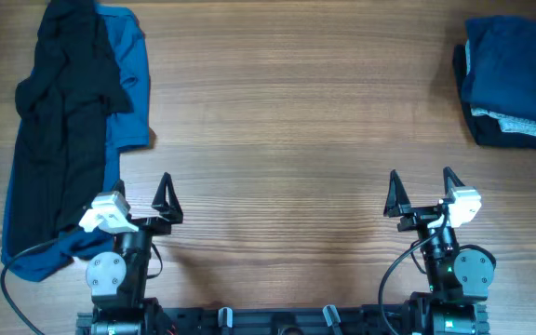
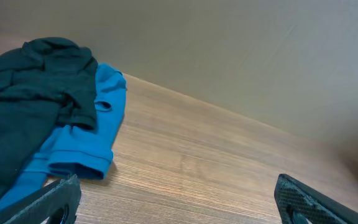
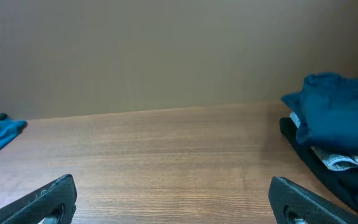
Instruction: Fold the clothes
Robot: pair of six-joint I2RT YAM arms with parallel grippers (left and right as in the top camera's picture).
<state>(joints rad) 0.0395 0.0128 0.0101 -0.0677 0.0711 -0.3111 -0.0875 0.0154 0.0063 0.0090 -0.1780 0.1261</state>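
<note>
Leftmost, a black garment (image 1: 59,121) lies crumpled in a long heap that runs from the far edge of the worktop (image 1: 287,121) towards the near side. It rests on a blue garment (image 1: 130,84), which shows along its right side and again at its near end, beside the left arm's base. Both are unfolded. Just right of this heap the left tool (image 1: 141,194) hangs over the wood, its jaws spread wide with nothing between them. The left wrist view shows only bare boards between its fingers, with a blue sleeve close to the left one.

At the middle, the worktop is plain wood grain.

Further right, the right tool (image 1: 422,186) stands with jaws equally wide and holding nothing, well apart from any cloth. At the far right corner sits a folded stack (image 1: 515,84): blue on top, a pale denim strip showing under it, and black at the bottom.
</note>
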